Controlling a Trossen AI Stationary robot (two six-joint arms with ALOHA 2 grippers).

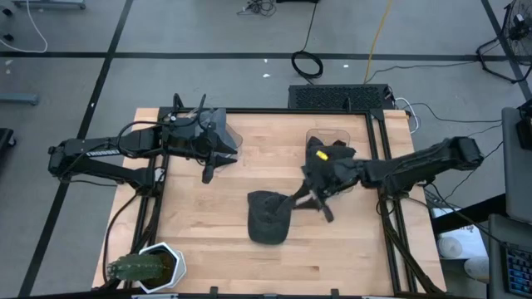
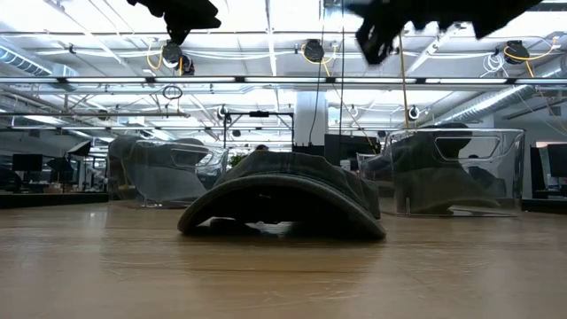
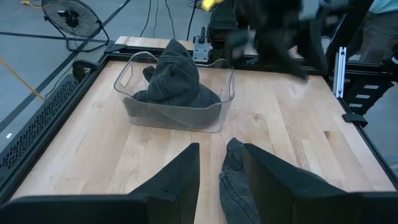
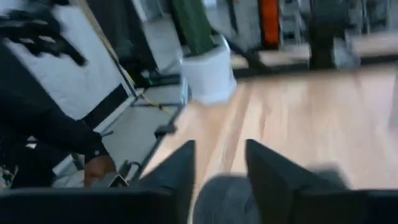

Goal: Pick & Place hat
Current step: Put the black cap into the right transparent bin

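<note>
Right gripper (image 1: 320,202), fingers parted and empty, hangs just right of the dark cap (image 1: 268,218) on the desk (image 1: 332,257); the left gripper (image 1: 209,169), slightly spread, sits farther off.

Both arms raised inward — right fingers (image 4: 186,171) parted, empty.

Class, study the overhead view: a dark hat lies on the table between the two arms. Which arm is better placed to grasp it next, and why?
Probably the right arm. Its gripper hangs just beside the hat, fingers apart. The left gripper waits farther off, near its clear bin.
</note>
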